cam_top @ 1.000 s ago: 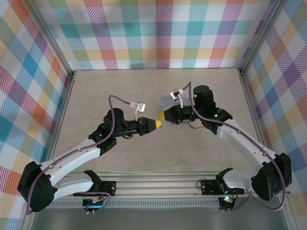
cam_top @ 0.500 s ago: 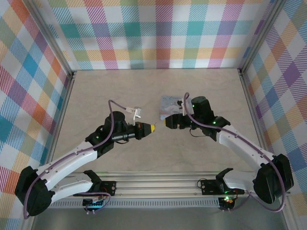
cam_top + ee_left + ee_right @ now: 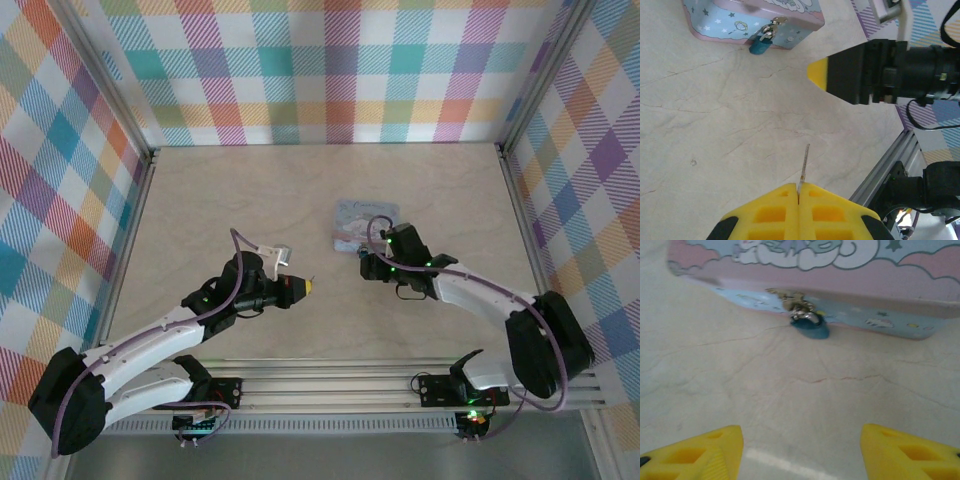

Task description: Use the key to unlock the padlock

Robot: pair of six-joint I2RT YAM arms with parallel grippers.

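1. Toward the far middle of the counter (image 3: 220, 200) sits a pale blue, cartoon-printed tin box (image 3: 358, 222).
2. At the box's front wall hangs the padlock (image 3: 810, 329). Its silver shackle passes through the box's clasp and its teal body rests low against the wall, touching the counter.
3. The left fingers (image 3: 771, 212) are pressed fully together on the key (image 3: 804, 165). Its thin pale blade sticks straight out from between the yellow pads, above bare counter.
4. The key is well apart from the padlock, which lies further ahead and to the left in the left wrist view.
5. The right fingers (image 3: 700, 452) stand spread wide with nothing between them, and only marbled counter shows in the gap.
6. They point at the padlock, which is near them but not touching.
7. From above, the two arms face each other across open counter, the right one just beside the box's near edge.
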